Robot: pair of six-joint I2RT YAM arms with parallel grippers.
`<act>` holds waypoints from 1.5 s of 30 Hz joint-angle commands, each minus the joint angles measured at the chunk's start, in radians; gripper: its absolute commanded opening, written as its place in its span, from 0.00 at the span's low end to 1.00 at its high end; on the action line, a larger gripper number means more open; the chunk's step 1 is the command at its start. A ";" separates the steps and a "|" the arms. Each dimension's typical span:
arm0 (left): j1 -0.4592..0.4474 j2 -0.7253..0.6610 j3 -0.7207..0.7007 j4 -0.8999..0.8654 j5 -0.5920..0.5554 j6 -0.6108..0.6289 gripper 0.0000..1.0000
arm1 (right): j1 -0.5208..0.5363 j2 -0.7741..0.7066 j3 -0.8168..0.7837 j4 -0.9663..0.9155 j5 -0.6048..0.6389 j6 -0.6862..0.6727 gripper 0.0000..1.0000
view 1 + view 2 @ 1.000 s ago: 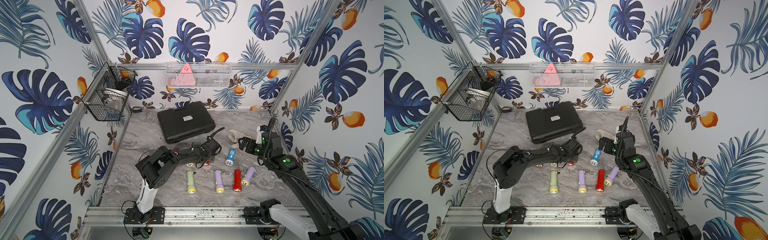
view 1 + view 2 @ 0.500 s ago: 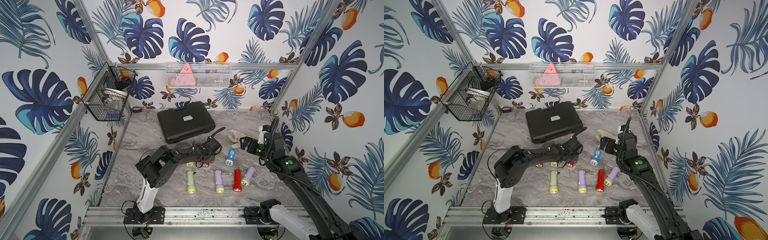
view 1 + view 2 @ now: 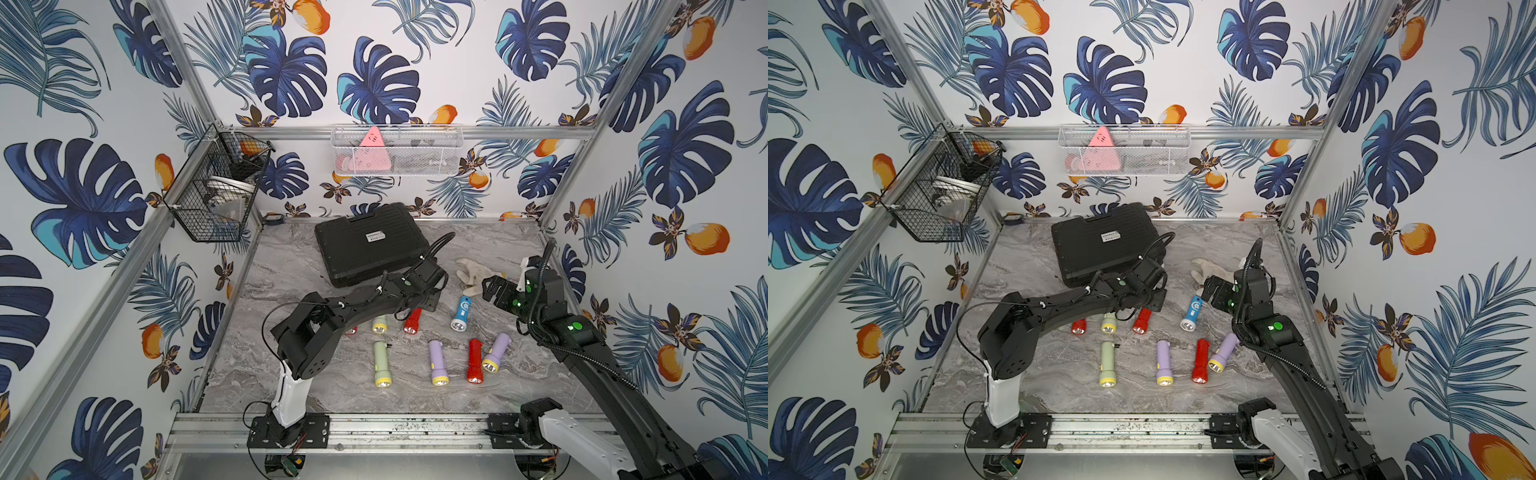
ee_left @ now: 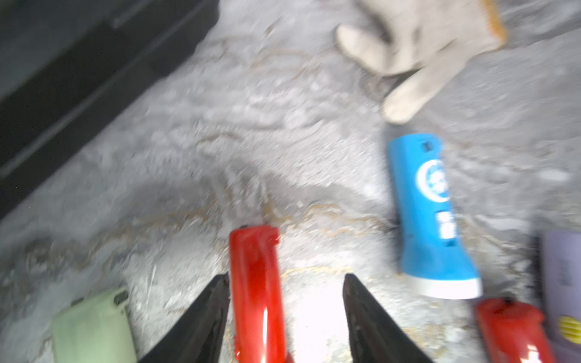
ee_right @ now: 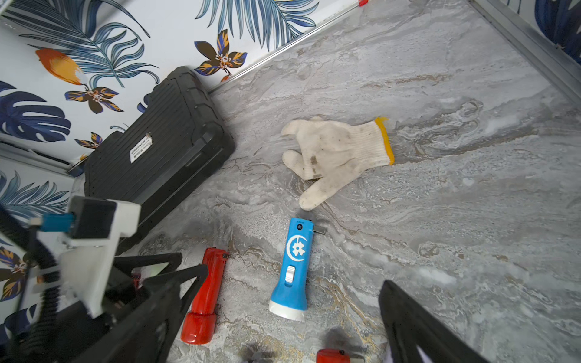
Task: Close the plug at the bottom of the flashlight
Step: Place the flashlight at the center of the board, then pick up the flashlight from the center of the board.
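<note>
Eight smooth cylindrical plastic flashlights (image 3: pixel 1163 362) lie on the veined marble-look table (image 3: pixel 1225 241). The left gripper (image 4: pixel 285 276) is part-spread astride a red flashlight (image 4: pixel 254 283), not clamping it. The right gripper (image 5: pixel 294 275) is spread wide and empty.

Left wrist view smeared all over: black case (image 4: pixel 63 78) just a dark blur. Red flashlight (image 4: pixel 254 292) by my left gripper (image 4: pixel 285 278) runs off the edge, head unseen, plug end too soft to read. Green flashlight (image 4: pixel 91 330), lilac flashlight (image 4: pixel 562 283) cropped too. In both top views my left arm (image 3: pixel 357 303) covers the tails of the back-row flashlights (image 3: pixel 379 324) and hides how that claw stands.
</note>
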 commanded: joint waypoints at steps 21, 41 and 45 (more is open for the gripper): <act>-0.135 0.348 0.413 -0.171 0.116 0.118 0.71 | -0.120 -0.066 -0.078 -0.055 0.021 0.099 1.00; -0.174 0.573 0.690 -0.299 -0.056 0.174 0.67 | -0.143 -0.095 -0.093 -0.046 -0.033 0.067 1.00; -0.174 0.598 0.701 -0.295 -0.027 0.162 0.63 | -0.145 -0.102 -0.087 -0.050 -0.036 0.066 1.00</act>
